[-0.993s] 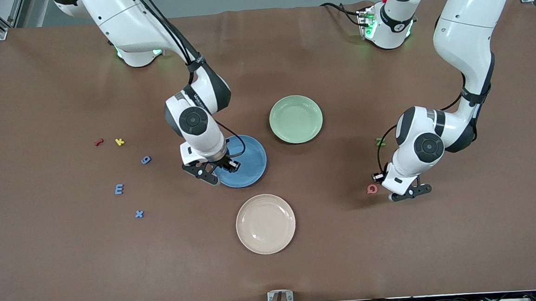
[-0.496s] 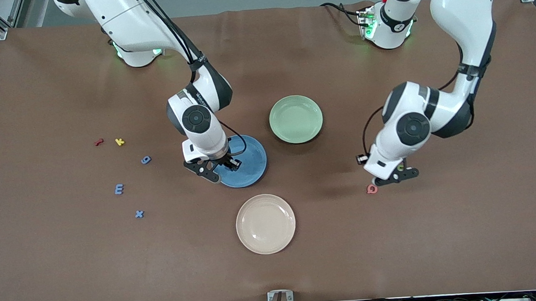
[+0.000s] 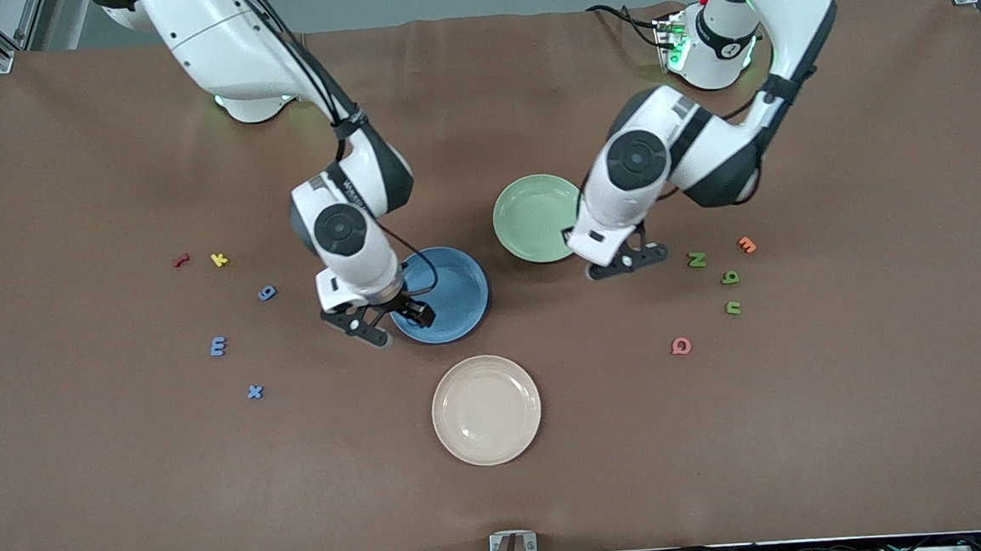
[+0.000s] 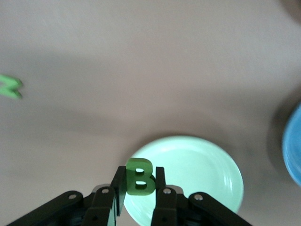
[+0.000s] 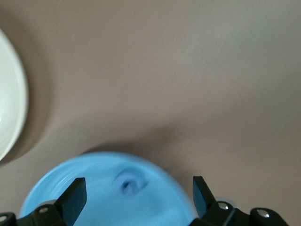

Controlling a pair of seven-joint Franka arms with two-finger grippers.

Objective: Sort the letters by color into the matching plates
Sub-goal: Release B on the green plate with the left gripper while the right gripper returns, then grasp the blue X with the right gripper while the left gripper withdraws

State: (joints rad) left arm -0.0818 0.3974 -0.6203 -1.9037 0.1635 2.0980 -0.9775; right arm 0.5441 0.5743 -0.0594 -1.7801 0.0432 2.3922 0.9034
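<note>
while both arms work over their plates

as shown, the round pale green plate (image 3: 541,218) lies beside the round blue plate (image 3: 445,294), which is nearer the front camera. the left gripper (image 3: 626,260), over the green plate's rim, has its fingers closed on a small flat green foam letter b (image 4: 139,177), pinched by its side edges. the right gripper (image 3: 384,320) hovers spread wide and empty over the blue plate, where a small blue letter (image 5: 128,182) lies. foam looks light and soft; gentle edge grips should suffice. only the wrist views show either letter.
</note>
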